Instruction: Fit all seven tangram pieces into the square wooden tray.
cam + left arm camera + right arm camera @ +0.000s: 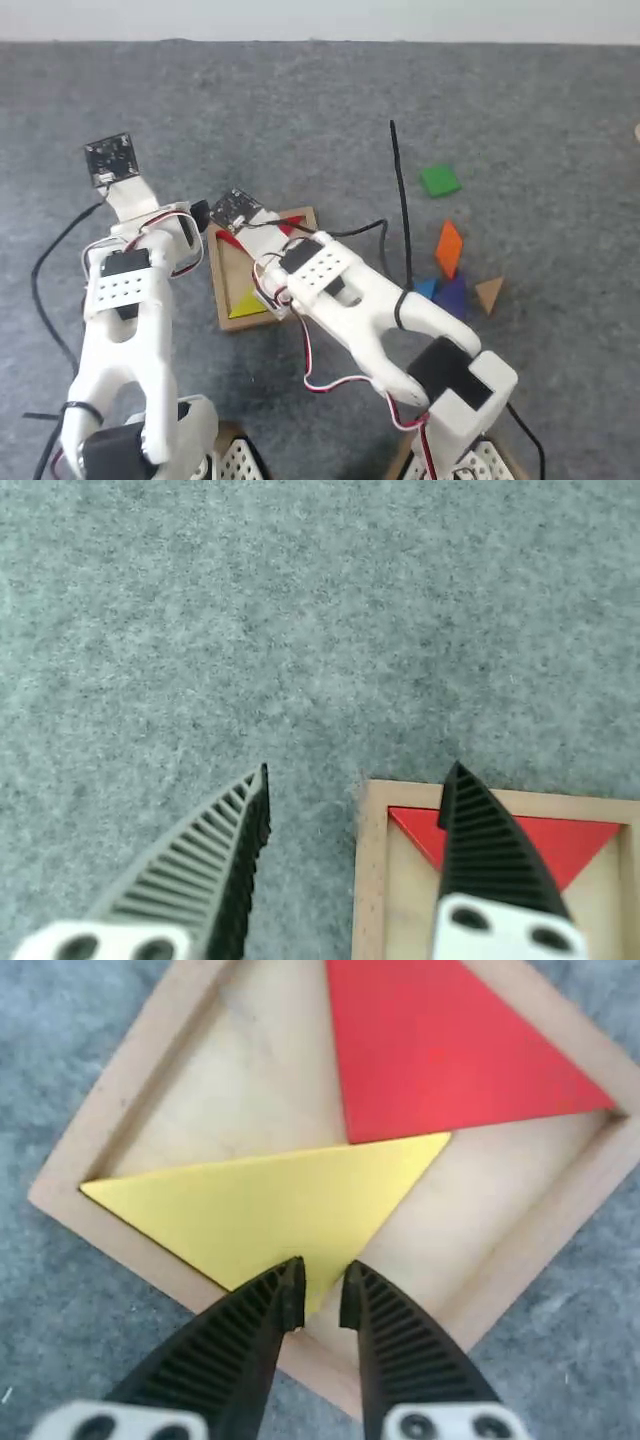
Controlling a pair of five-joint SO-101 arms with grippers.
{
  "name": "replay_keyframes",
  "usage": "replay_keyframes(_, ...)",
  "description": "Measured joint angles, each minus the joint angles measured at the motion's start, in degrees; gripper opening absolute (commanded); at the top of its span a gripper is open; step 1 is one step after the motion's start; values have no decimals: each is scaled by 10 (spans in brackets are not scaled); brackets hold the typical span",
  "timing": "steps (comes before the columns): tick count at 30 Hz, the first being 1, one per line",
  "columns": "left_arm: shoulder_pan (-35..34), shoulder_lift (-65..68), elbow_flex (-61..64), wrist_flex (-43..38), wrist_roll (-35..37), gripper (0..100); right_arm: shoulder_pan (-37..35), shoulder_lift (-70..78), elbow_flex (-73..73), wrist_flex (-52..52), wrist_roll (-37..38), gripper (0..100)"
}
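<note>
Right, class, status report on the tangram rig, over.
Left gripper open over tray corner. Right gripper slightly open above yellow triangle; red triangle also in tray. Five pieces loose outside, black cable between them and tray.

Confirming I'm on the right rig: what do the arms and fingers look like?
The left arm and right arm are white plastic with black motor blocks and perforated plates. Thin red, white and black cables loop along them. Each wrist carries a small dark camera board. The fingers are black, ribbed and pointed, on white mounts.
</note>
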Motion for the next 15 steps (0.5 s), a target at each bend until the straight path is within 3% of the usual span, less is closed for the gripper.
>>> replay_keyframes(7, -16, 0, 0, 0, 0, 265, -12, -62, 94, -113, -6, 134)
replay_keyframes(15, -82, 1, -50, 25, 2, 265, -31, -70, 106, -136, -8, 134)
